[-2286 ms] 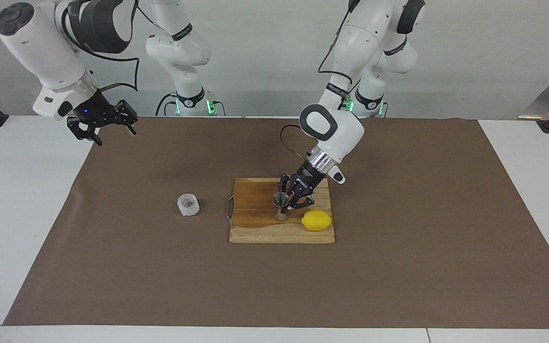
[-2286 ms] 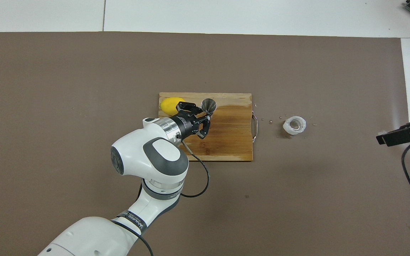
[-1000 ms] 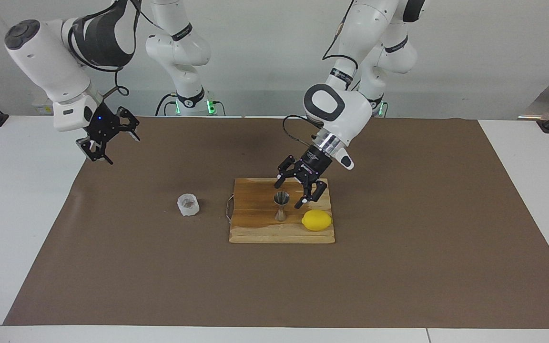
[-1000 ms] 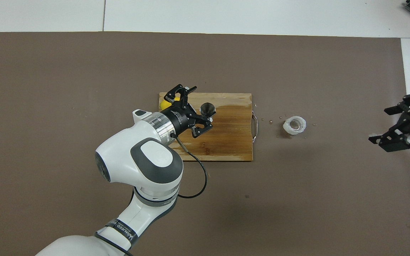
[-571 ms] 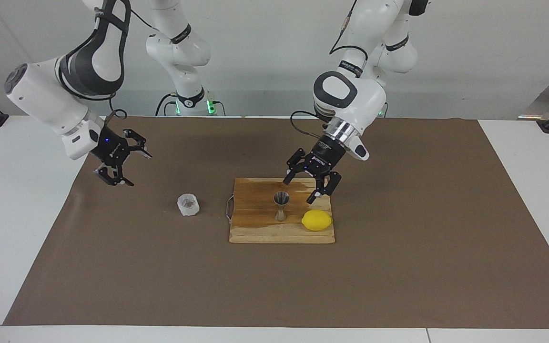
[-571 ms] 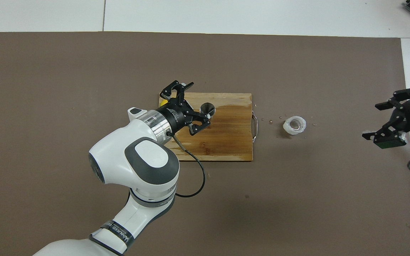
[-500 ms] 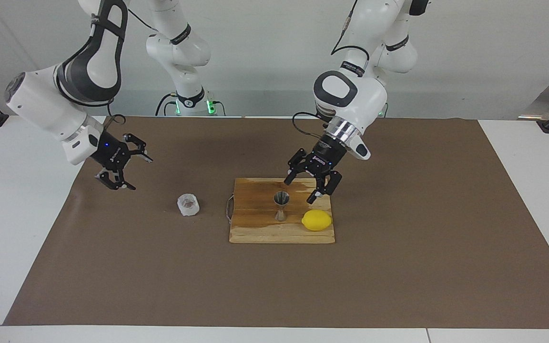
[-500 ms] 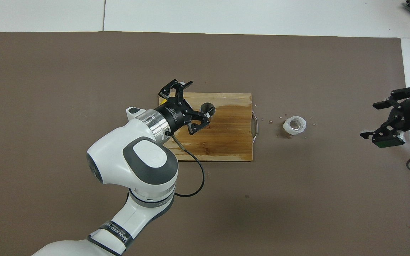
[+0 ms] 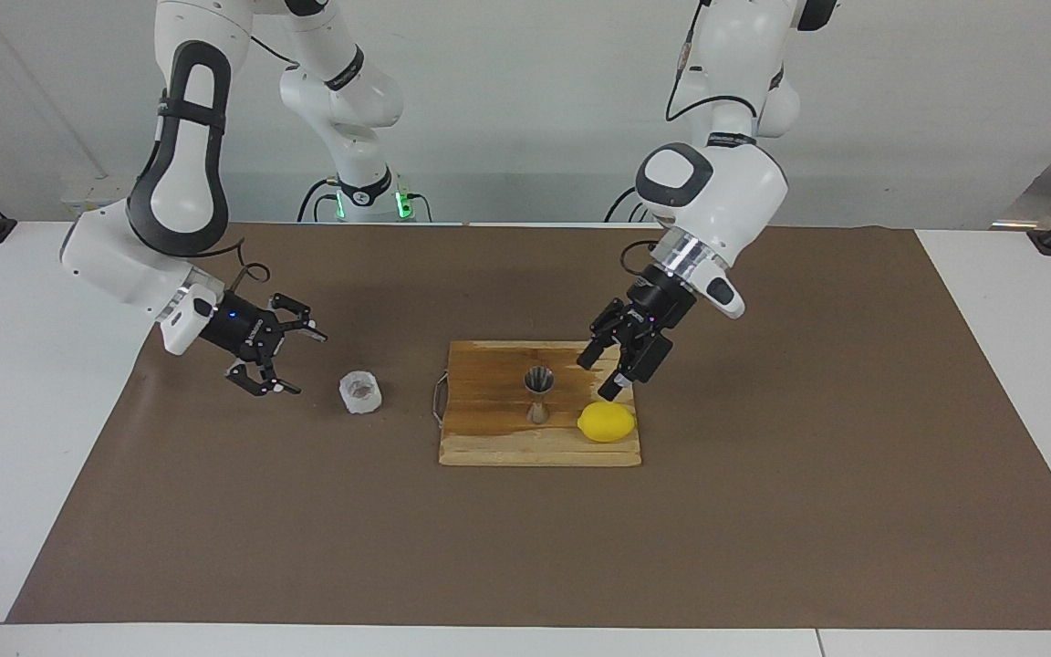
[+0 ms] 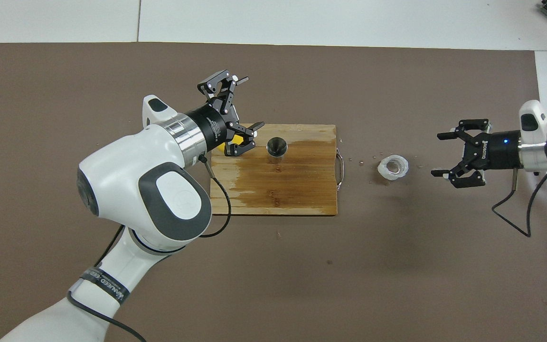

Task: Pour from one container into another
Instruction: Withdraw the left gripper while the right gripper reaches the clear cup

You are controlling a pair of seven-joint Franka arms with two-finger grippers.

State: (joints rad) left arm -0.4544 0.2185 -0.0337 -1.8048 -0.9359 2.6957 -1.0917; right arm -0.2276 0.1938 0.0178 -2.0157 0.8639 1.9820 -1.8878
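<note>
Steel, hourglass-shaped jigger [image 9: 538, 394] stands upright on the wooden cutting board [image 9: 489, 438]; the crinkled translucent whitish cup [image 9: 360, 392] sits beside it, ungrasped. Right pincer [image 9: 277, 356] near the cup, fingers apart; left pincer [image 9: 615, 358] gapes over the board. Pouring remains.

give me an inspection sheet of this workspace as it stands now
surface: brown mat on a white table; wet patch on the cutting board, droplets beside the cup.
job's things: translucent cup upright on the mat; steel jigger upright on the board.
clutter: lemon on the board beside the jigger.
grippers: right end effector open, low beside the cup, apart from it; left end effector open, above the lemon, empty.
cables: black loop at each wrist.
surroundings: plain wall, black stands at both sides, a blue object at right, a dark slatted object at the table's corner.
</note>
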